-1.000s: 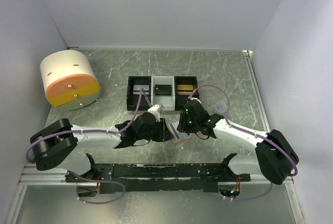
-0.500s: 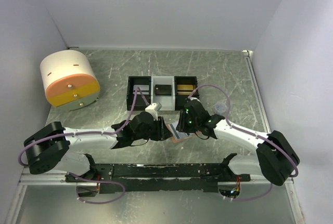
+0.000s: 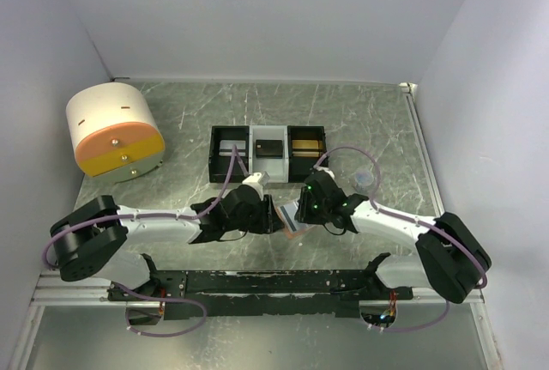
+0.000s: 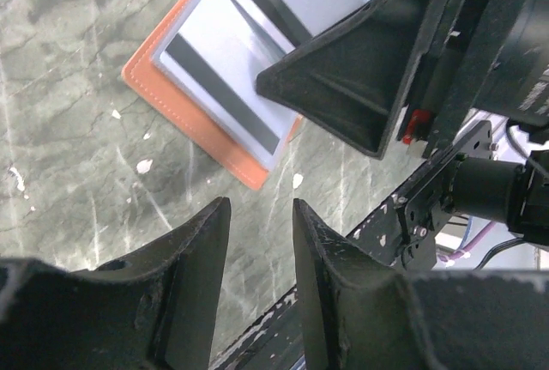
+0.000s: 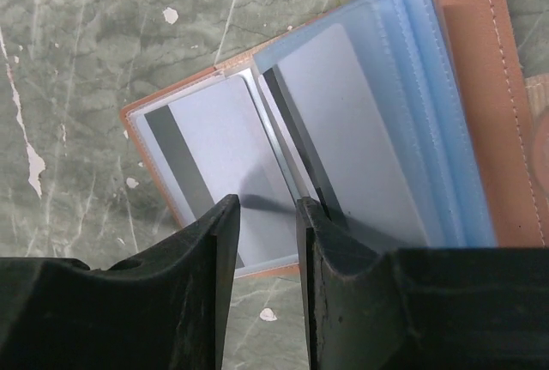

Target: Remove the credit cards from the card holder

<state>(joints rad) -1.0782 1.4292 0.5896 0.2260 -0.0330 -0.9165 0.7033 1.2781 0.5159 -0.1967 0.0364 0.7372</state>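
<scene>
The card holder (image 3: 294, 222) lies opened flat on the bench (image 4: 51, 130), between the two claws, with its orange cover down and its blue sleeves (image 5: 446, 130) up. Two cards are seen inside: a striped card (image 5: 206, 164) on the leaf nearer the left claw (image 4: 257, 241), and a second card (image 5: 360, 147) tucked into the sleeves of the other leaf. The right claw (image 5: 266, 233) is set low over the fold, its jaws narrowed to a slim gap right at the second card's dark edge — whether that edge is already pinched cannot be told. The left claw is released and empty, held just beside the holder's near corner, with bare bench showing between its jaws.

The step in hand is judged to be the drawing of a first card. For this to be done well, only the card's edge should be caught, not the clear sleeve with it. The pull should be made along the sleeve's open side, flat and slow. The holder looks light and would likely be dragged along — so its cover should be pinned by the left claw before any pull is made.
</scene>
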